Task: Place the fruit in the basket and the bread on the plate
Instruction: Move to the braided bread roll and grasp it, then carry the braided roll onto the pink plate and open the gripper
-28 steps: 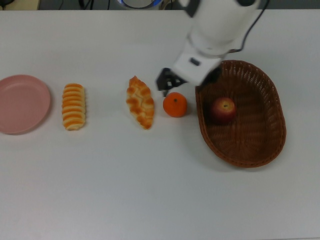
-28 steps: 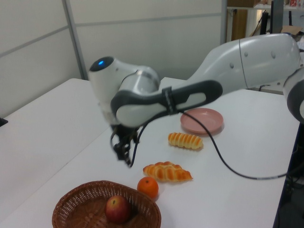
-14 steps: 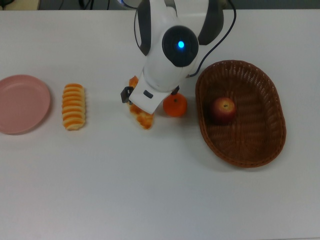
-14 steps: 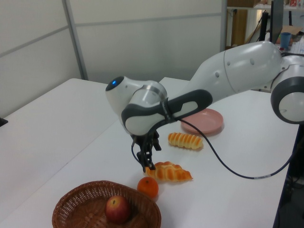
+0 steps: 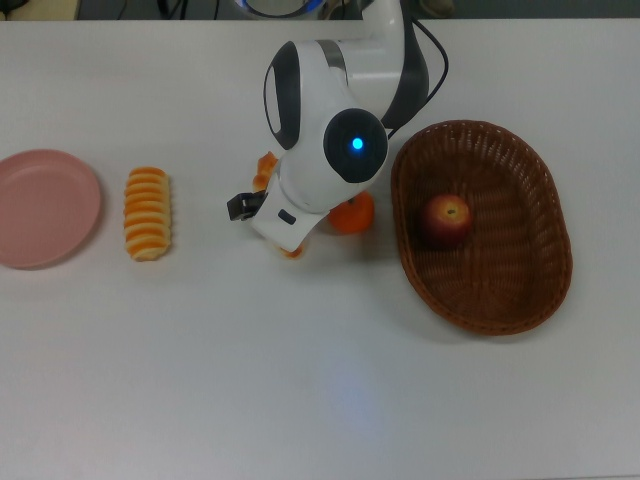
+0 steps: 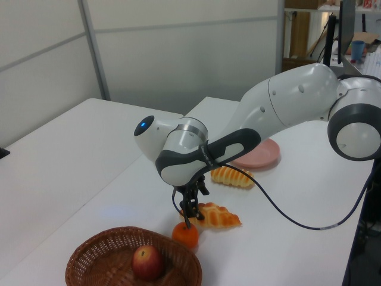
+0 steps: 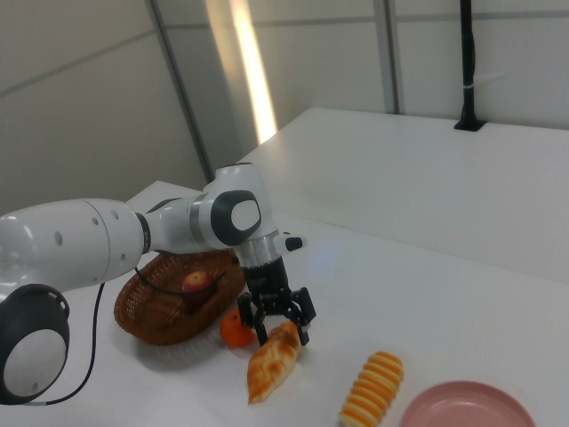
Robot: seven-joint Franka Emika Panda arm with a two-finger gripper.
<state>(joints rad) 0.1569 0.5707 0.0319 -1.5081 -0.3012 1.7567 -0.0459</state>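
The gripper (image 7: pixel 279 327) has come down from above the table, its fingers spread wide over the end of the braided loaf (image 7: pixel 271 360) beside the mandarin (image 6: pixel 186 235). The apple (image 5: pixel 446 219) stays in the basket (image 5: pixel 530 290); the striped roll (image 5: pixel 148 213) lies near the plate (image 5: pixel 40 210).

Apple (image 5: pixel 446 219) in basket (image 5: pixel 545 210) (arm (image 5: pixel 330 150) overhead left).

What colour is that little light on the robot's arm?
Blue. The light glows on a round black patch of the white arm, clearest in the top view.
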